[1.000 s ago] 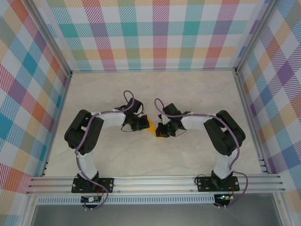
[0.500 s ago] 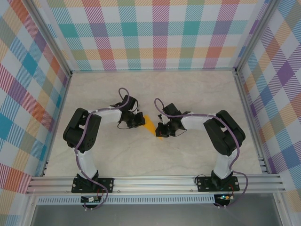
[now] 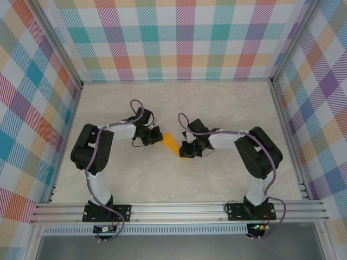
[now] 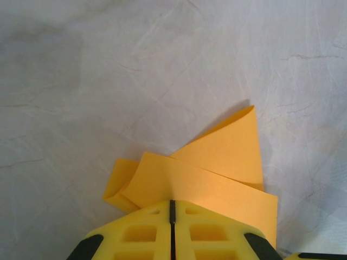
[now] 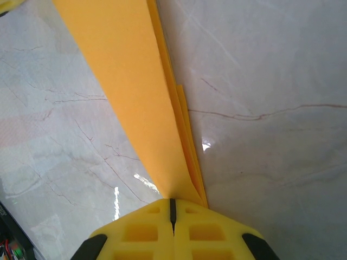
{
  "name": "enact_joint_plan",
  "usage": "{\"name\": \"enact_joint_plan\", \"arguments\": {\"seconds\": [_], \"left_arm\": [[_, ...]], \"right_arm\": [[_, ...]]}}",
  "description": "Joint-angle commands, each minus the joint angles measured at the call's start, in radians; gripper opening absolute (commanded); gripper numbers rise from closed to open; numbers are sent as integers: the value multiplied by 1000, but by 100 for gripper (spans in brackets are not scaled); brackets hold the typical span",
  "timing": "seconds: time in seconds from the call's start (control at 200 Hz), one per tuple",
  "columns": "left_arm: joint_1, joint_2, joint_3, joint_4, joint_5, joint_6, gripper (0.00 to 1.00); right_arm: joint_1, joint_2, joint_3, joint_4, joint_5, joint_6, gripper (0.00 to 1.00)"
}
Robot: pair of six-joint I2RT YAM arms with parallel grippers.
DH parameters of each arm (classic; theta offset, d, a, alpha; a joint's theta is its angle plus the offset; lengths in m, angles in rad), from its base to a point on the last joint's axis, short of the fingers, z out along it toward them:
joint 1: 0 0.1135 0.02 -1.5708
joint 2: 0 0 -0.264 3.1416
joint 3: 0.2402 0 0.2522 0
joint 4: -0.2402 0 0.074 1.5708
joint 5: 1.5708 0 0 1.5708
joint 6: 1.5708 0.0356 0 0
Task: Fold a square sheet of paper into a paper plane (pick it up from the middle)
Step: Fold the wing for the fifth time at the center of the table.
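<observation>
while both pairs of yellow fingers are pressed flat together, only the right pair has the sheet of paper (image 3: 172,142) pinched between its tips; the left pair presses on it and slides along. the paper is thin, matte and orange-yellow, already folded into overlapping layers with crisp straight edges. in the top view it shows as a small wedge at the centre of the frame, lying between the two grippers.

in the left wrist view the left gripper (image 4: 172,208) sits at the bottom centre, its jaws meeting in a thin dark seam. the paper (image 4: 217,162) fans up and to the right from it in stacked flaps, one ending in a sharp corner. in the right wrist view the right gripper (image 5: 172,208) clamps the narrow end of the paper (image 5: 130,92), which runs as a long stiff band to the upper left, its layered edges showing along its right side.

the table (image 3: 227,108) is glossy, pale and veined like marble, walled by pastel plaid panels (image 3: 184,38). both arms bend at raised black elbows out at the sides, white forearms reaching inward, with the left gripper (image 3: 154,135) and right gripper (image 3: 186,149) near each other.
</observation>
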Motion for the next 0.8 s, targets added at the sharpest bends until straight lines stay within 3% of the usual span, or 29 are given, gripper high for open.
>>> {"name": "enact_joint_plan", "arguments": {"seconds": [0.0,0.325,0.495,0.61,0.795], "left_arm": [[73,-2,2,-34,-219,-17,8],[78,-60,78,-89,-249,15,8],[67,-157,13,-39,-190,12,9],[25,-243,-80,34,-123,-44,10],[-114,-280,-198,152,-76,-149,10]], "right_arm": [[2,88,-66,-165,115,7,5],[2,91,-67,-154,107,9,5],[2,90,-66,-150,98,8,5],[2,87,-67,-147,94,8,5],[2,86,-67,-145,92,8,5]]}}
